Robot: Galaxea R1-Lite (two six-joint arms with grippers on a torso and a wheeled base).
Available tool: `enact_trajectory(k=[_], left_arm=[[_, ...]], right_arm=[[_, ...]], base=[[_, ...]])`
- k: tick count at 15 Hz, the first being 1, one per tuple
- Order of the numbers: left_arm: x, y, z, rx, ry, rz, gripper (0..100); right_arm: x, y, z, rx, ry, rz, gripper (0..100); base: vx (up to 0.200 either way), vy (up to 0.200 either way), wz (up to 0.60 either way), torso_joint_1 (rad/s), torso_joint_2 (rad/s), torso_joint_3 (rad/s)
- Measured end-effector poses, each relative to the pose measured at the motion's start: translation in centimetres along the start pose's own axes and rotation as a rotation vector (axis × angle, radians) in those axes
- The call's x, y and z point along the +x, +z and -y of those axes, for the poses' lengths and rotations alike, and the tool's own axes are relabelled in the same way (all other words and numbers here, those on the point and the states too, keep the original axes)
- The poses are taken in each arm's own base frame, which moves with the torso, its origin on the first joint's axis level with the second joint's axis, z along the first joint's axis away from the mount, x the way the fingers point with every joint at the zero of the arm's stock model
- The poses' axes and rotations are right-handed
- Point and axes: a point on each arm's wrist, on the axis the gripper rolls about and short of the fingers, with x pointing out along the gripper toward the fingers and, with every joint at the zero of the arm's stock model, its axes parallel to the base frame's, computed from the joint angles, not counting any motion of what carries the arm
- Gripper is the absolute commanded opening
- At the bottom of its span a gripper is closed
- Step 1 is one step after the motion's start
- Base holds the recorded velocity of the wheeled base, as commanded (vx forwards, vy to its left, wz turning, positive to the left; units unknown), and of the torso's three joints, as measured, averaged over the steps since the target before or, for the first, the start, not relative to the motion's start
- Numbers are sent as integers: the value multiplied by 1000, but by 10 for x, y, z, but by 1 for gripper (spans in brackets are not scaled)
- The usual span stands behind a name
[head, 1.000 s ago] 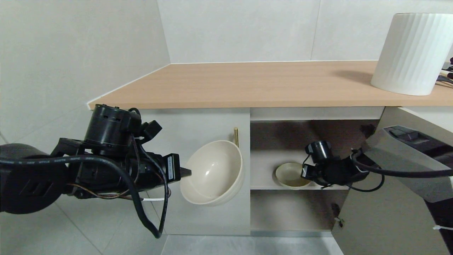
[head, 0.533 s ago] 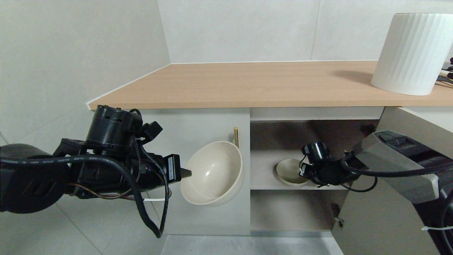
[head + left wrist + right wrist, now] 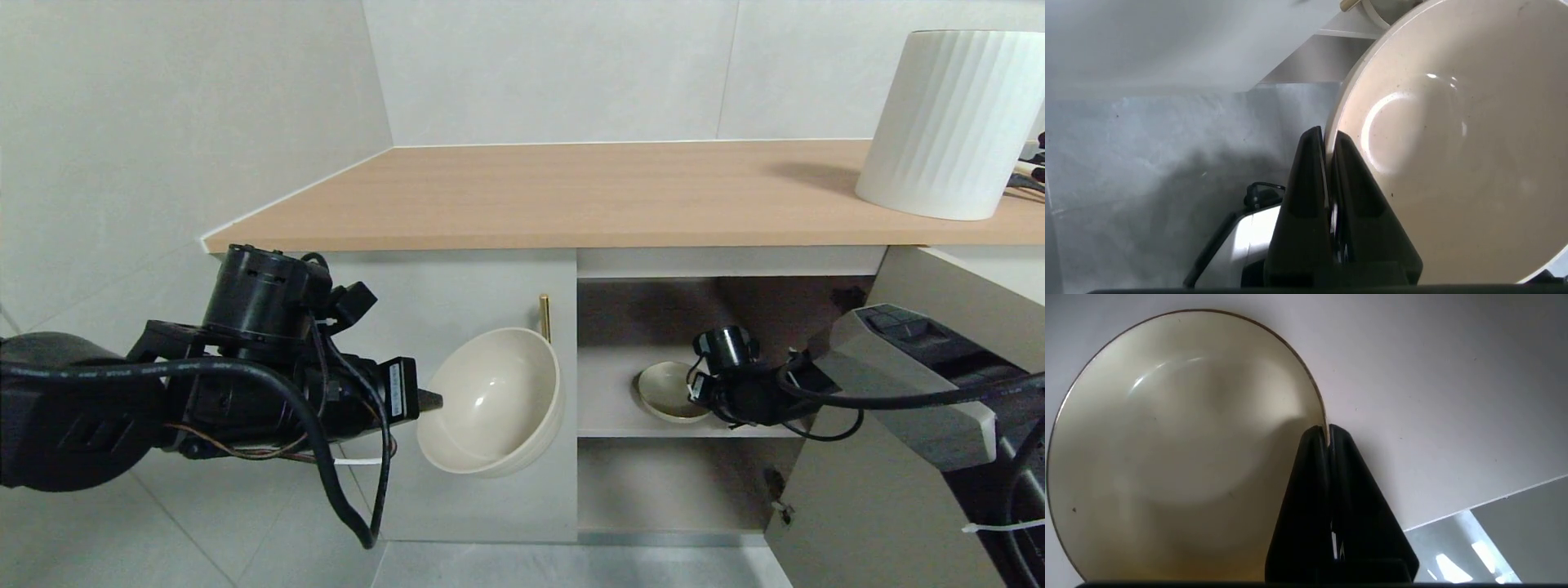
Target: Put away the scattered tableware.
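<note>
My left gripper is shut on the rim of a large cream bowl, which it holds tilted in front of the closed left cabinet door. My right gripper is inside the open cabinet, shut on the rim of a small yellowish bowl. The small bowl sits low over the middle shelf; whether it touches the shelf I cannot tell.
The wooden countertop carries a tall white ribbed container at the right. The left cabinet door has a brass handle. The open right door stands beside my right arm. A lower shelf space lies under the small bowl.
The right arm has pushed further into the cabinet, carrying the small bowl back and slightly up along the middle shelf. The left arm and bowl have stayed nearly still.
</note>
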Motion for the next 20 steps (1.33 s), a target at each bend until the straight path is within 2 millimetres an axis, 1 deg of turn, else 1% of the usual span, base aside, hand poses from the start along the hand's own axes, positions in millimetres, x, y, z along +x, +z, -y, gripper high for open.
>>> enact_trajectory(k=[1,2,9,11,12,14,16,20], left_arm=[[0,0,0,0,0,0,0],[0,0,0,0,0,0,0],[0,0,0,0,0,0,0],[1,0,0,2,-1,-2,0],[3,-1,2,5,-2,-7,0],[10,-3,6,14,-2,-25,0],[21,-5,7,20,33,-36,0],[51,-9,16,52,116,-47,0]], right_arm=[[0,1,-1,7,-2,7,0],[0,2,-1,12,-3,10,100],[-2,4,-1,30,-3,11,100],[-11,8,-1,39,4,11,100],[-20,10,-1,37,16,1,100],[-48,15,-3,19,70,-45,100],[-83,22,-7,-7,125,-100,100],[-165,35,-14,-87,272,-176,100]], base=[[0,0,0,0,0,0],[0,0,0,0,0,0],[0,0,0,0,0,0],[0,0,0,0,0,0],[0,0,0,0,0,0],[0,0,0,0,0,0],[0,0,0,0,0,0],[0,0,0,0,0,0]])
